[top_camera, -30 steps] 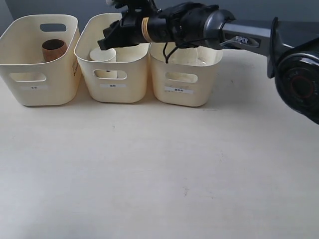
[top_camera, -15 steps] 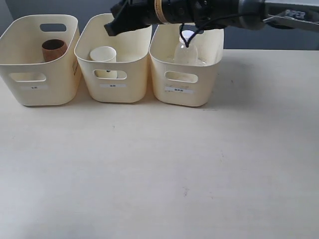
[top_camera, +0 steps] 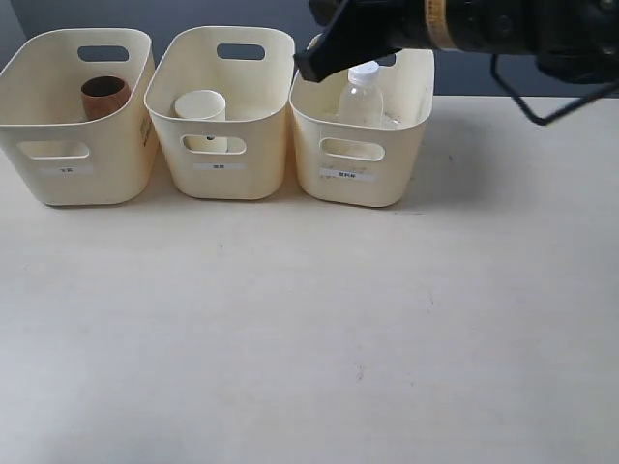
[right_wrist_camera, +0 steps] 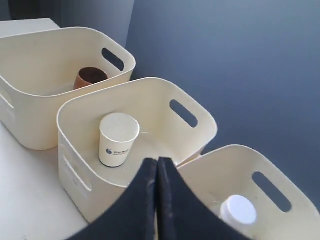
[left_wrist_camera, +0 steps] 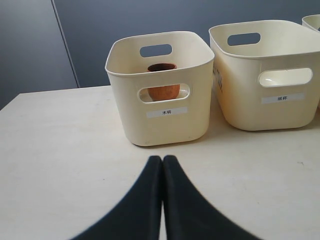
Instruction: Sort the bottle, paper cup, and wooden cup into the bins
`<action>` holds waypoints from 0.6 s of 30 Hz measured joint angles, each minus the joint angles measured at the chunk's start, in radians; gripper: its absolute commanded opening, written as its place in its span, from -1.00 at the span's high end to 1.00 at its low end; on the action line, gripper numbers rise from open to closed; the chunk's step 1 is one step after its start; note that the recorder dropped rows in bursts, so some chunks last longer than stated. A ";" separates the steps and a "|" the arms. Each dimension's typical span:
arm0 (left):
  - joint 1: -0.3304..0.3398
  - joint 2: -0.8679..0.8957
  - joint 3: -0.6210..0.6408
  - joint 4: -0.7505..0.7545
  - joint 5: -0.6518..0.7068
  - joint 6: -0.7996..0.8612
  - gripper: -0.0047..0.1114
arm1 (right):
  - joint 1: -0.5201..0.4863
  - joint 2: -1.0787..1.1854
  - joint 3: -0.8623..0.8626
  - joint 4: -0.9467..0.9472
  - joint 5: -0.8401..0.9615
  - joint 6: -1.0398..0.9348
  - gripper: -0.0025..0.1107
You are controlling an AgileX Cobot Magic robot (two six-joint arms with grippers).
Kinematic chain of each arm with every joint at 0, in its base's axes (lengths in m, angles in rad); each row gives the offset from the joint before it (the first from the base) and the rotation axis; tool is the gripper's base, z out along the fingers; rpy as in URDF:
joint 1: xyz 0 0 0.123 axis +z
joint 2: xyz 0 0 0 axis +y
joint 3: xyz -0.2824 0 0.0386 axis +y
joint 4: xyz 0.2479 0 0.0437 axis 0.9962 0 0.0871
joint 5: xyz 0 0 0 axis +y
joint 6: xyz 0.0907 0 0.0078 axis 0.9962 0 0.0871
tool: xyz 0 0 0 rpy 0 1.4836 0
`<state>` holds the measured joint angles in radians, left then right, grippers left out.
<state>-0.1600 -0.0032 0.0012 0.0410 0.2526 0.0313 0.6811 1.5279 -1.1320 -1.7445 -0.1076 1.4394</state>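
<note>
Currently we find each item binned along the counter's [top_camera: 309, 338] far edge: wooden cup [top_camera: 104, 97], paper cup [top_camera: 200, 106], bottle [top_camera: 362, 95] upright. Our right pincer [right_wrist_camera: 157, 172], shut and empty, is drawing back high up, well away from the bottle; our left pincer [left_wrist_camera: 162, 167], likewise shut, faces the wooden cup.

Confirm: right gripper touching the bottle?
Apart. In the right wrist view the right gripper is shut and empty, its tips over the rim between two bins, and the bottle stands free in its bin, cap clear of the fingers.
</note>
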 measured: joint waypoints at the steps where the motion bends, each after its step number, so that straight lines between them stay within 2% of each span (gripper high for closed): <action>1: 0.000 0.000 0.000 0.000 0.000 0.000 0.92 | 0.000 -0.042 0.031 0.000 0.011 -0.001 0.97; 7: 0.000 0.000 0.000 0.000 0.000 0.000 0.92 | 0.000 -0.288 0.209 0.000 0.095 -0.001 0.97; 13: 0.000 0.000 0.000 0.000 0.000 0.000 0.92 | 0.000 -0.527 0.377 0.044 0.255 0.005 0.97; 18: 0.000 0.000 0.000 0.000 0.000 0.000 0.92 | 0.000 -0.681 0.433 0.085 0.331 0.007 0.97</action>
<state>-0.1600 -0.0032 0.0012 0.0410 0.2526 0.0313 0.6811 0.8465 -0.6990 -1.6596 0.2229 1.4465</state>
